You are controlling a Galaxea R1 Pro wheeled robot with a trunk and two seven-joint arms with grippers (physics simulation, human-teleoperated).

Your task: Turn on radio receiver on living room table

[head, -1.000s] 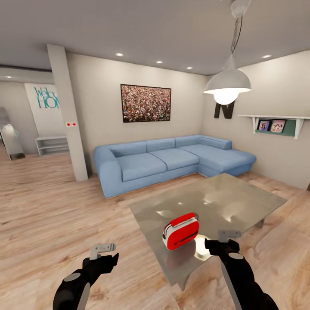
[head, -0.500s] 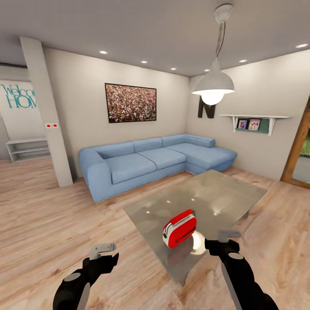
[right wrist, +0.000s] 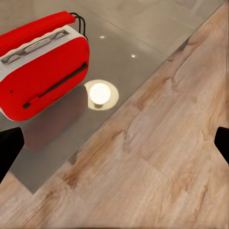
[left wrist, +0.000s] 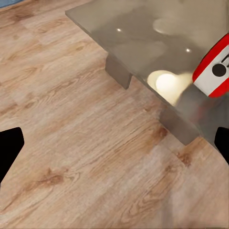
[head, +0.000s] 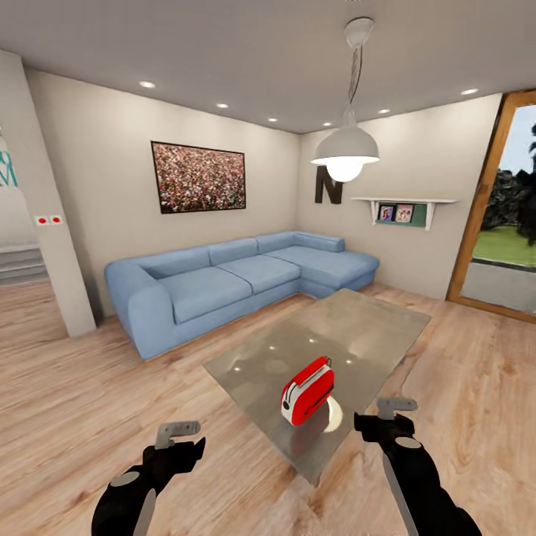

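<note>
Grippers both spread, empty: left gripper (head: 181, 438) over wood floor (head: 89, 387), right gripper (head: 387, 413) just off table (head: 372, 327) edge. Radio receiver (head: 307, 391) upright on near table end. Wall letter N (head: 328, 185) readable.

The low grey table (head: 372, 327) stands on the wood floor (head: 89, 394), carrying one red radio (head: 307, 391), seemingly upright.
</note>
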